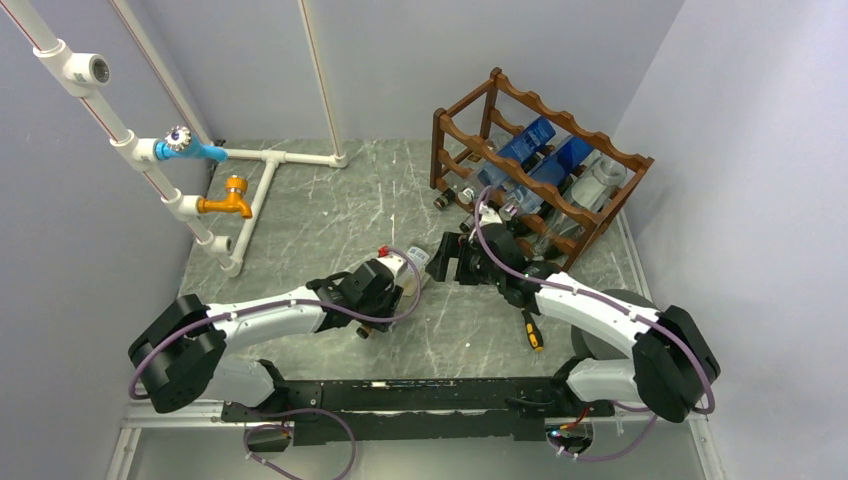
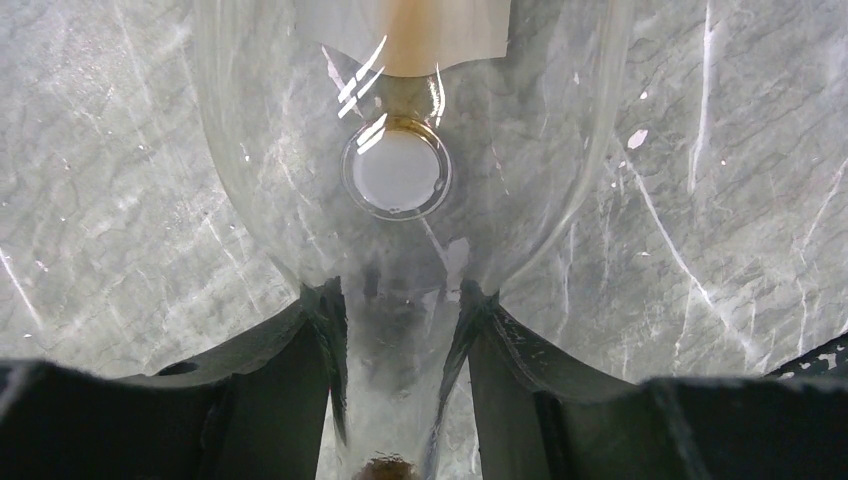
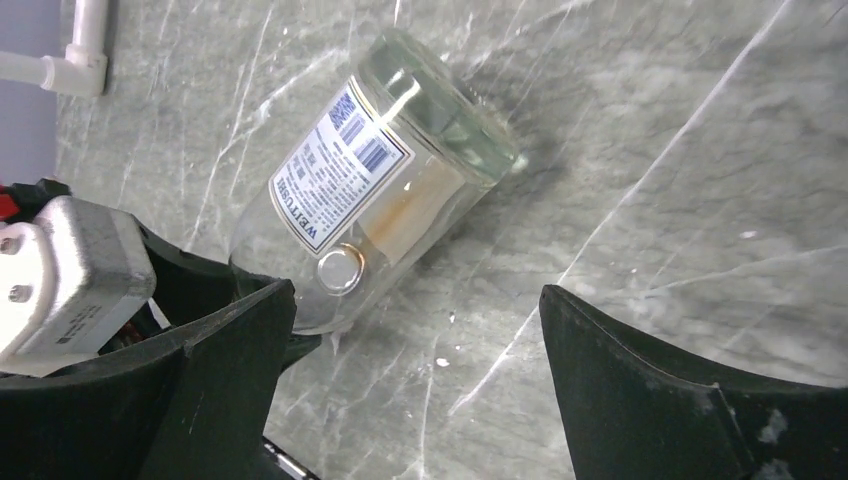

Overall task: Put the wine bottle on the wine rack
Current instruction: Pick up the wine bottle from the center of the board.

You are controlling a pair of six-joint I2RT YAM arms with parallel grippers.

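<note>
Between left pincer (image 2: 402, 305) fingers (image 2: 285, 385), wine bottle (image 2: 290, 150) neck, touching both

Clear glass wine bottle (image 3: 390, 200): lying centre on grey marbled table (image 1: 330, 200). Dark reddish-brown wooden wine rack (image 1: 438, 150): behind, right; stored bottles (image 1: 530, 145) inside. White plastic pipe frame (image 1: 290, 156): behind, left.
</note>
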